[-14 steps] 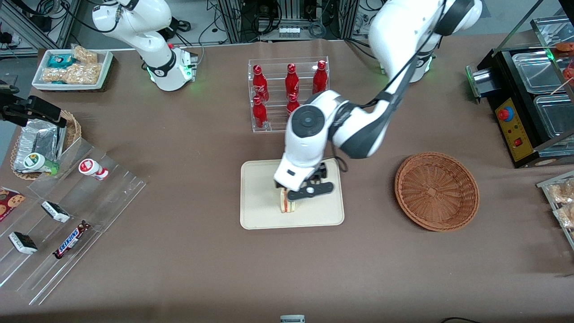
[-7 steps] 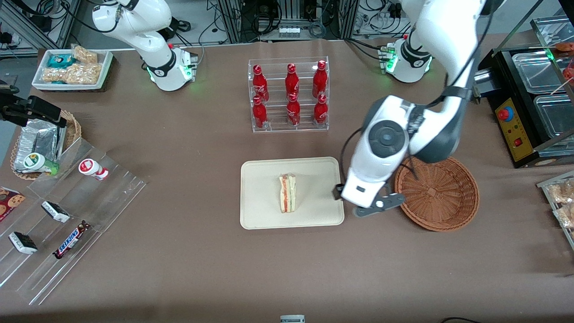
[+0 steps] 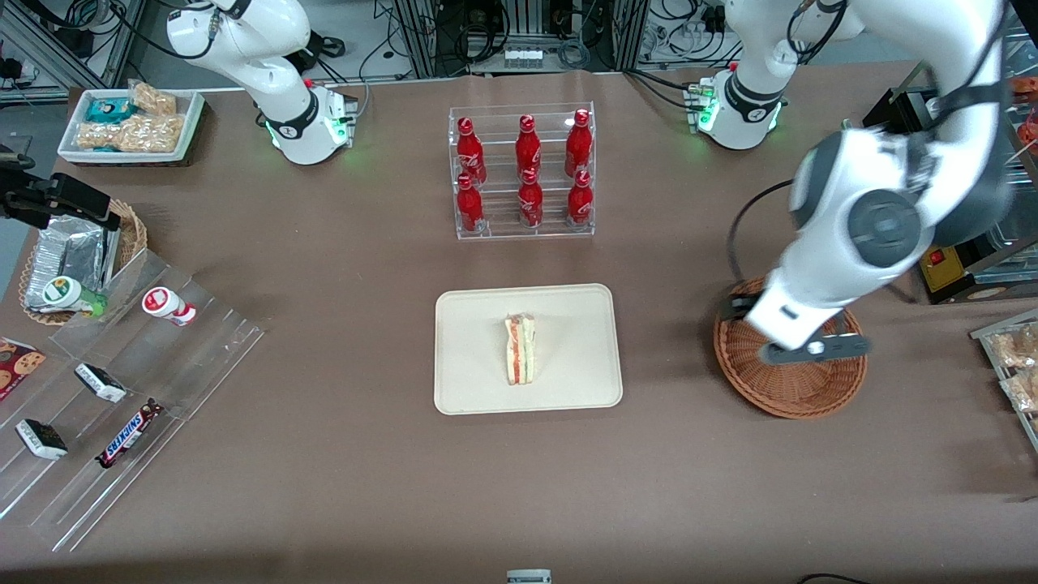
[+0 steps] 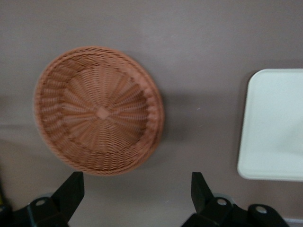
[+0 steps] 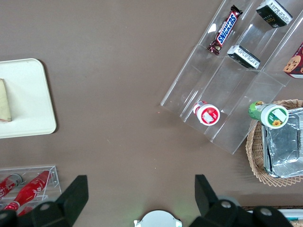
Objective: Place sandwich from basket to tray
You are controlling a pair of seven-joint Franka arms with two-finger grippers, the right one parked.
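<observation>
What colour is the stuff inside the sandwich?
Orange-red and green stripes between pale bread; the sandwich shows best in the front view. The end effector hovers open over the basket.

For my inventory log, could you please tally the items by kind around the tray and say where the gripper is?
Red bottles: 6
Sandwich on tray: 1
Empty basket: 1
Total: 8
Gripper: open, above the basket.

Front view overlooks the table; both wrist views look down, sharing the tray (image 4: 274, 125).
</observation>
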